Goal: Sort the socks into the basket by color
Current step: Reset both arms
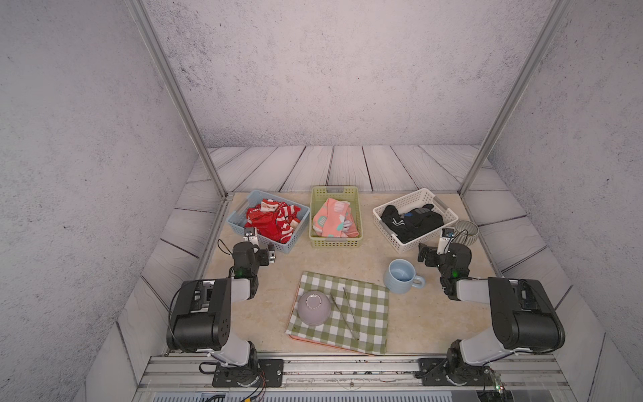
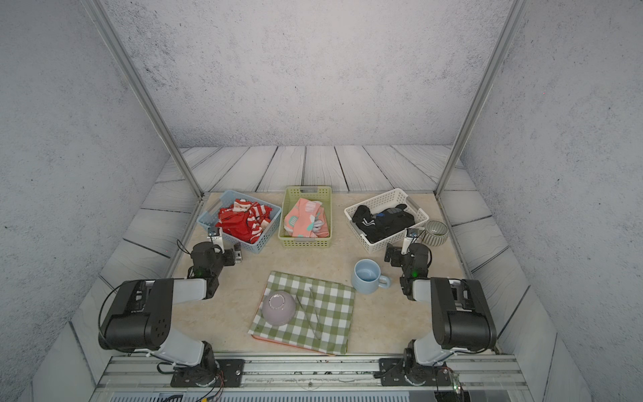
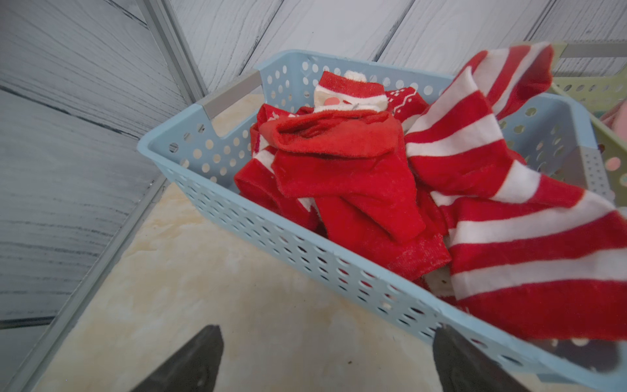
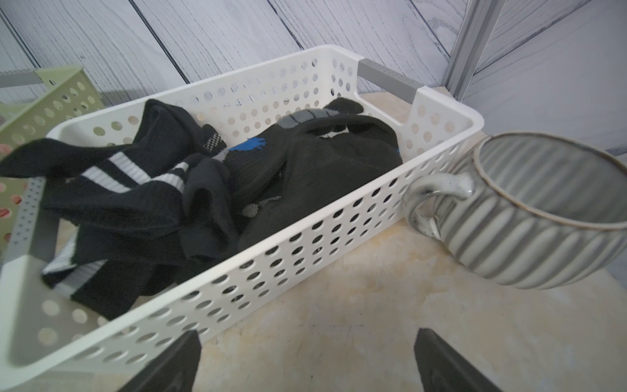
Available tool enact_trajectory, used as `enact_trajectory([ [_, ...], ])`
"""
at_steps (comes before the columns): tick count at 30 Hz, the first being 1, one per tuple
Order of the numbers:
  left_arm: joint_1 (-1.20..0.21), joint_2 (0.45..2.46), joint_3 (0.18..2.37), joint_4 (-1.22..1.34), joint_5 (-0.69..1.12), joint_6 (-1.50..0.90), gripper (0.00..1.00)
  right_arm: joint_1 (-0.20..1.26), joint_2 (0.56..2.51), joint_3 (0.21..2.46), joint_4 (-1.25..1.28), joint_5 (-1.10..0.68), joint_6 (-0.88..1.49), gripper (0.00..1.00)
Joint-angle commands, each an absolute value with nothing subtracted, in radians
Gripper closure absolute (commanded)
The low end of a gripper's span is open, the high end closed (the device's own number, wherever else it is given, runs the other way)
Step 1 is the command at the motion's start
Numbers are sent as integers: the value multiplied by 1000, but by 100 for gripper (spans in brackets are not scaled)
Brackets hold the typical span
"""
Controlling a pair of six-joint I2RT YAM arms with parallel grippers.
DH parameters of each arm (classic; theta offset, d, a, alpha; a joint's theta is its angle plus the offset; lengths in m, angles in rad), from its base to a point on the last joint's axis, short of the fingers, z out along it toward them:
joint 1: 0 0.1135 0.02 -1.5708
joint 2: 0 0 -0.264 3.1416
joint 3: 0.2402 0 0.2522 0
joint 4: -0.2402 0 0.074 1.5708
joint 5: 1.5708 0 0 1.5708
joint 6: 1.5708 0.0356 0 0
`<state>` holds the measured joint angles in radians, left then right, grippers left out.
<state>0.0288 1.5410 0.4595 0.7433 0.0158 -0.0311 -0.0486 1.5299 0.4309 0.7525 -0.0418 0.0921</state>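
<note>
Three baskets stand in a row at the back of the table. Red socks (image 1: 273, 219), some white-striped, fill the blue basket (image 1: 300, 231). One striped sock (image 3: 529, 237) lies inside that basket's near rim. Pink socks (image 1: 332, 219) with teal patches lie in the green basket (image 1: 335, 190). Black socks (image 1: 412, 221) lie in the white basket (image 1: 407, 200). My left gripper (image 1: 262, 250) is open and empty, just short of the blue basket's near corner (image 3: 327, 331). My right gripper (image 1: 431, 252) is open and empty over bare table beside the white basket (image 4: 307, 334).
A green-and-white checked cloth (image 1: 362, 306) lies at front centre with an upturned lilac bowl (image 1: 314, 308) and two thin sticks (image 1: 349, 313) on it. A blue mug (image 1: 400, 275) stands right of it. A grey ribbed cup (image 1: 466, 231) sits beside the white basket.
</note>
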Motion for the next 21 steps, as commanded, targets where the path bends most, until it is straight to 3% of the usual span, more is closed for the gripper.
enact_trajectory([
  [1,31,1526,475,727,25,-20,0,-43,1528,443,746,-21,82,1],
  [21,6,1528,472,733,-8,-6,0,-34,1528,449,737,-3,79,1],
])
